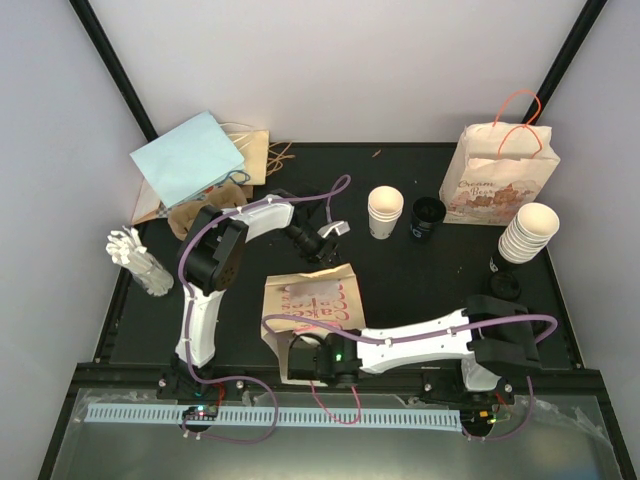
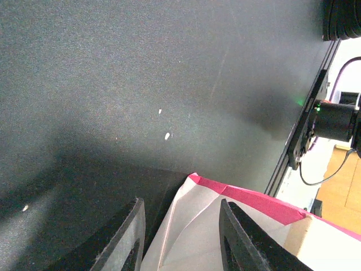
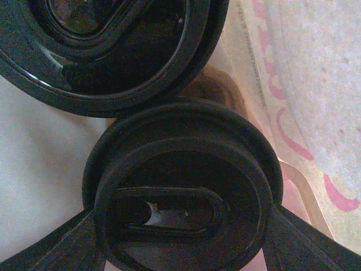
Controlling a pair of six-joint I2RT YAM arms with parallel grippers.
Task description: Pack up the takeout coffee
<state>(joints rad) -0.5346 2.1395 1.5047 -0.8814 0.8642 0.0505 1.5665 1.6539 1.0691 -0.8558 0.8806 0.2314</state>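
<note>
Paper bag, the cream one with pink print, lies flat in the middle of the bench, mouth turned to the near edge. Right at that mouth, the right end effector has a black lid clamped across its width, with a finger showing on each side of it. A second black lid sits just beyond, its rim meeting the held one in the wrist view. Whether either is inside the bag I can't say, since that picture is too close and dim. From above, the arm itself hides the mouth.

Over at the bag's far end, the left end effector is about half closed, with the bag's pink-edged fold poking up between its fingers. The paper fills the gap, but pinched or merely straddled, I can't tell.

Further out, a short stack of white paper cups stands past the bag. Beside it is a black round thing, cup or lids, too small to call. To the right there's a tall stack of cups, with dark lids at its foot. Back right stands a printed bag with orange handles. In the far left corner a pale blue bag lies over brown ones, half covering them. Near it, at the left edge, is a white bundle, too blurred to name.
</note>
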